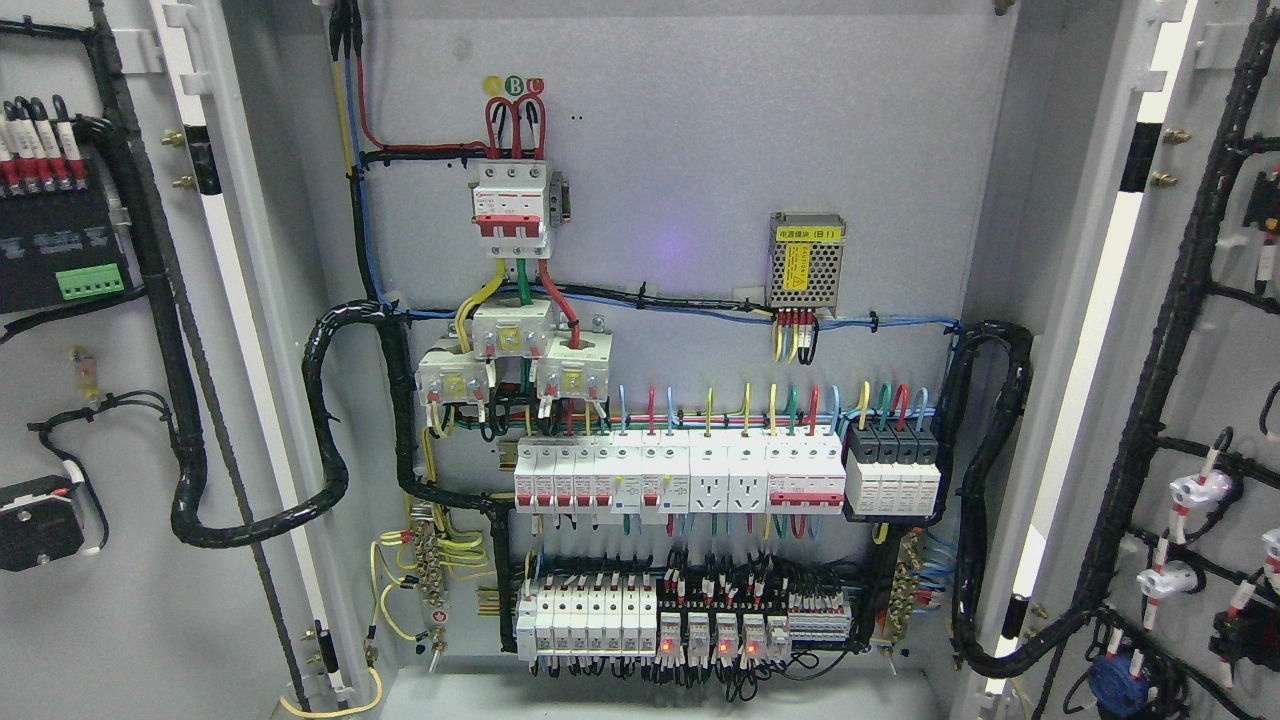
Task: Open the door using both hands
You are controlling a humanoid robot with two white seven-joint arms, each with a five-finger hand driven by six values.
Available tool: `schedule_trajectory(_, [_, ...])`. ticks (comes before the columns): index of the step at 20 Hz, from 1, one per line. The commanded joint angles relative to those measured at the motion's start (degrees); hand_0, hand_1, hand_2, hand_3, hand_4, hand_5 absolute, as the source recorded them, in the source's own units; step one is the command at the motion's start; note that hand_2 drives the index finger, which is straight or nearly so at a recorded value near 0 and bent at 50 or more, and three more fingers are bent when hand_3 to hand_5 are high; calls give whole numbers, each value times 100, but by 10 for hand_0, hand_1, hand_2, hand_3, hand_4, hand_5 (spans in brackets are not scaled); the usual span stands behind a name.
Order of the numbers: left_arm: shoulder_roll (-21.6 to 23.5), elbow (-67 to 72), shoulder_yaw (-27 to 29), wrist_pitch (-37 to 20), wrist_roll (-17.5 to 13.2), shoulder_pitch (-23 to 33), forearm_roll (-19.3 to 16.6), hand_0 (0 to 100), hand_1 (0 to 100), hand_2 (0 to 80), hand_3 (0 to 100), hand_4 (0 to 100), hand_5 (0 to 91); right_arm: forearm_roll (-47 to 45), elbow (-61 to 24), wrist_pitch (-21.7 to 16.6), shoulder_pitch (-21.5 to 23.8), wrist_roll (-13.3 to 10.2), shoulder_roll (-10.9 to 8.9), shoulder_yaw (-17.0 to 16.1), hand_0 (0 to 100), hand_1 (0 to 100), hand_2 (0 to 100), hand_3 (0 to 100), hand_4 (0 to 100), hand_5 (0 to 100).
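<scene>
The electrical cabinet stands with both doors swung wide open. The left door [90, 420] shows its inner face at the picture's left, with black modules and a cable bundle on it. The right door [1215, 300] shows its inner face at the right, with wired switches and lamps. Between them the cabinet's back panel [680, 170] is fully exposed. Neither of my hands nor arms shows in the head view.
On the back panel sit a red-and-white main breaker [511, 205], a metal power supply [806, 262], rows of white breakers [680, 478] and relays with red lights [720, 640]. Thick black cable looms [325, 420] run from the panel to both doors.
</scene>
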Motion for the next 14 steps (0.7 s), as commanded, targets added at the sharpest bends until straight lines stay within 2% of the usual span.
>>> schedule_trajectory(1, [-258,-1462,-1143,-4870,-6,712,8,0,0,0,0,0,0,16,-511,-41,140,59,125,252,0,0,0,0,0,0])
schedule_trajectory(3, [-398,-2051,-1399,-4870,-14,1037,-53,0,0,0,0,0,0,34,-686,-59,211,76,142,427,0,0,0,0,0,0])
schedule_trajectory(5, [-757,-2562,-1514,-4861,-32,1284,-420,0,0,0,0,0,0,78,-810,-68,220,94,125,699,0,0,0,0,0,0])
schedule_trajectory(7, [-1257,-2861,-1706,-4870,-23,1311,-1174,0,0,0,0,0,0,95,-801,-59,220,102,107,1120,0,0,0,0,0,0])
schedule_trajectory(9, [-1881,-2916,-2153,-4870,-41,1285,-1974,0,0,0,0,0,0,235,-757,-59,202,102,63,1560,0,0,0,0,0,0])
schedule_trajectory(12, [-3110,-2618,-2884,-4870,-50,1372,-3511,0,0,0,0,0,0,1024,-609,-50,176,94,72,2263,0,0,0,0,0,0])
schedule_trajectory(14, [-3141,-2014,-3060,-4870,-32,1382,-4251,0,0,0,0,0,0,1578,-311,-50,185,85,124,2816,0,0,0,0,0,0])
